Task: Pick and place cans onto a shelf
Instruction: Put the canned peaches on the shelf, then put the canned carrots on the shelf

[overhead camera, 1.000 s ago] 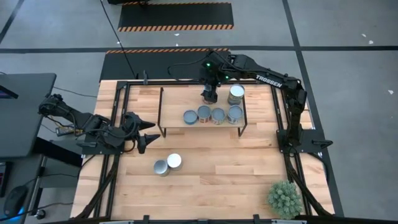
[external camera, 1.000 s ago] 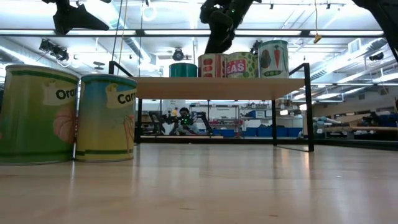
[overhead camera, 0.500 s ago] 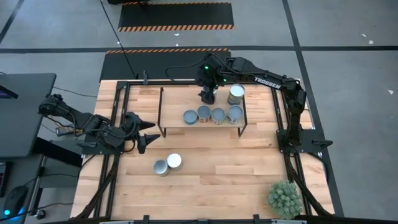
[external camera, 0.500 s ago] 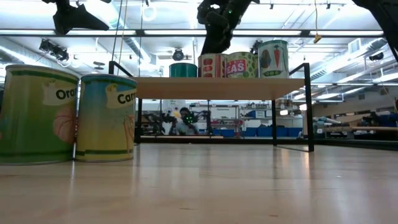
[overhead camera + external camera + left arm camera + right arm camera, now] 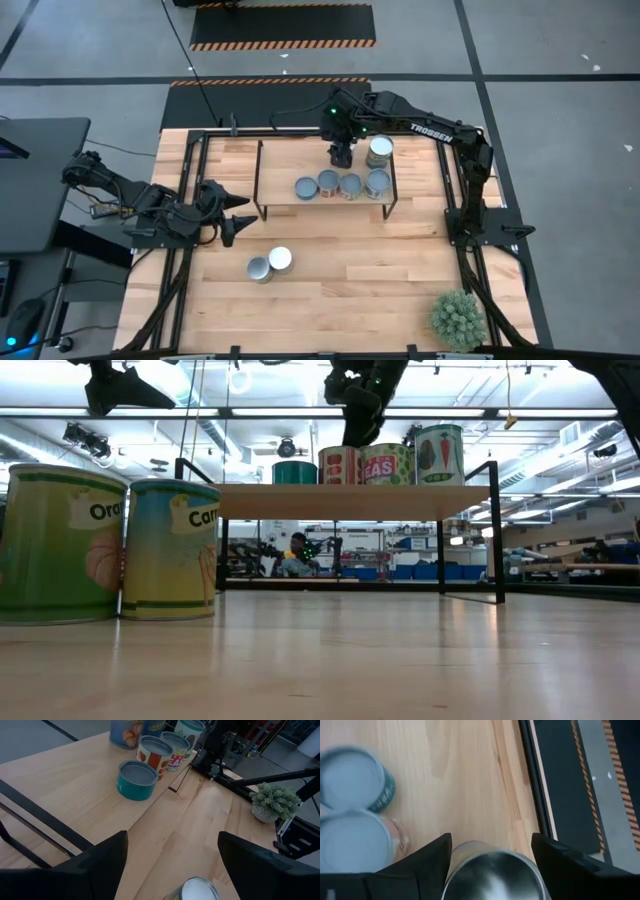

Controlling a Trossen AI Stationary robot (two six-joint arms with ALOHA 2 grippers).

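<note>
The shelf (image 5: 290, 160) stands at the table's far middle. Several cans stand on it: a near row (image 5: 340, 185) and one tall can (image 5: 380, 150) at the far right. My right gripper (image 5: 340, 153) reaches down over the shelf's far part, beside that tall can, and is closed around another can (image 5: 492, 875) that shows only in the right wrist view. Two more cans (image 5: 270, 264) stand on the table, left of middle. My left gripper (image 5: 238, 213) hovers open off the shelf's left end, holding nothing. My right gripper has a silver-topped can between its two fingers (image 5: 427, 865). The can's rim (image 5: 451, 865) reaches the inner side of each finger. The fingers come slanting down from the far side. The gripper hides the can's lower part, so whether it stands on the shelf cannot be told.
A green potted plant (image 5: 458, 320) stands at the table's near right corner. Black frame rails (image 5: 190, 190) run along the table's left and right sides. Apart from the two cans on the table, bare tabletop lies between the shelf and the near edge.
My right gripper has tipped a little where it stands over the shelf's far part. The cans in view and my left arm have kept still.
</note>
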